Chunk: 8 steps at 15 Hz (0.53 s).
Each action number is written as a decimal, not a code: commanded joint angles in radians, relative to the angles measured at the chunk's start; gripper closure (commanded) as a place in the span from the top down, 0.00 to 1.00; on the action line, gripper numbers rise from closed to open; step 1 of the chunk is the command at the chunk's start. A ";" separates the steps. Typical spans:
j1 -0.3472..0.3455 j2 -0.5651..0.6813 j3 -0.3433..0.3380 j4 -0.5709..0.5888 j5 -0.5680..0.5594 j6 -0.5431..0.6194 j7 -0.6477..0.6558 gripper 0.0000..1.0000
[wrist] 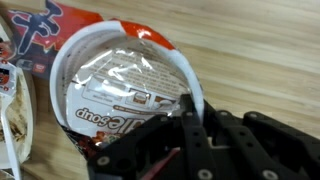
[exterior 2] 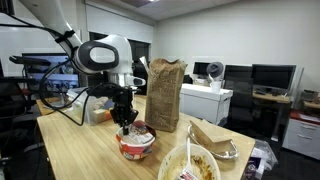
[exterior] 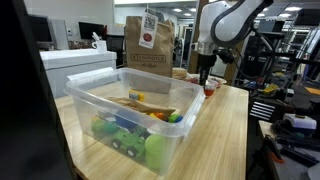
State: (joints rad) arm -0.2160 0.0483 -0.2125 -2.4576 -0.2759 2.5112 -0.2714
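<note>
wooden table (exterior 2: 80, 150), soup cup (exterior 2: 137, 145), paper bag (exterior 2: 165, 95)

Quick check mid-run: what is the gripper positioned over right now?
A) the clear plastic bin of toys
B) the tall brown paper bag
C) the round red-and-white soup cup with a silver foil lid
C: the wrist view shows the gripper at the rim of the red-and-white soup cup, which stands beside the brown paper bag in an exterior view.
</note>
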 commanded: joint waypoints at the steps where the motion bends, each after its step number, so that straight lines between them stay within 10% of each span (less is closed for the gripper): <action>1: 0.008 -0.116 -0.001 -0.082 -0.128 -0.027 0.079 0.03; 8: 0.034 -0.365 0.069 -0.088 -0.241 -0.240 0.064 0.03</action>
State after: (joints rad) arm -0.2015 -0.1798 -0.1745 -2.5228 -0.5093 2.3558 -0.1820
